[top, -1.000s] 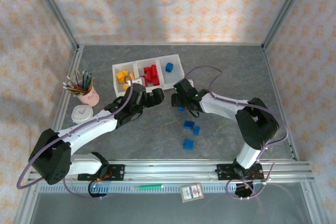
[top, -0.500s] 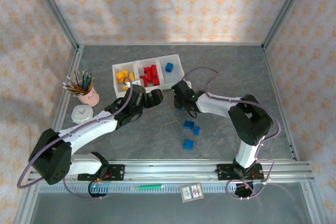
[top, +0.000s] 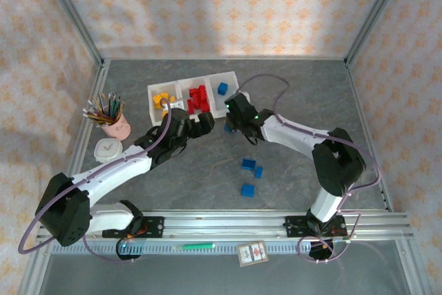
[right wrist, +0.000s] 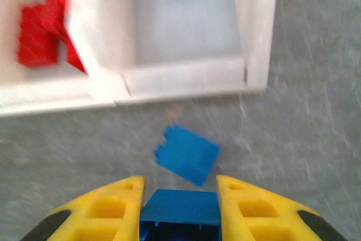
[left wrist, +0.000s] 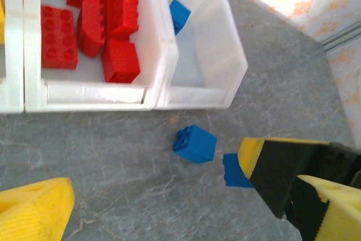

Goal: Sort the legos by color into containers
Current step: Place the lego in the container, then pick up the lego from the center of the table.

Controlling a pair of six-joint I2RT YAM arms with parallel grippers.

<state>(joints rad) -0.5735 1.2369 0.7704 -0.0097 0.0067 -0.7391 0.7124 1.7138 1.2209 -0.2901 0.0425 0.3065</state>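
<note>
The left claw (top: 202, 123) hangs spread wide and empty before the row of three joined white translucent plastic bins (left wrist: 163, 60) (reds already sit in the middle one). Just right of it, the right claw (right wrist: 179, 196) has snapped together on a small blue studded brick (right wrist: 179, 211) and swung toward the end bin (left wrist: 234, 46), above another loose blue brick (right wrist: 188, 154) on the grey table (top: 297, 88). A drop looks next.

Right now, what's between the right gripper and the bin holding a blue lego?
In the right wrist view, one loose blue lego lies on the table between the right gripper, gripping a second blue lego, and the bin.
</note>
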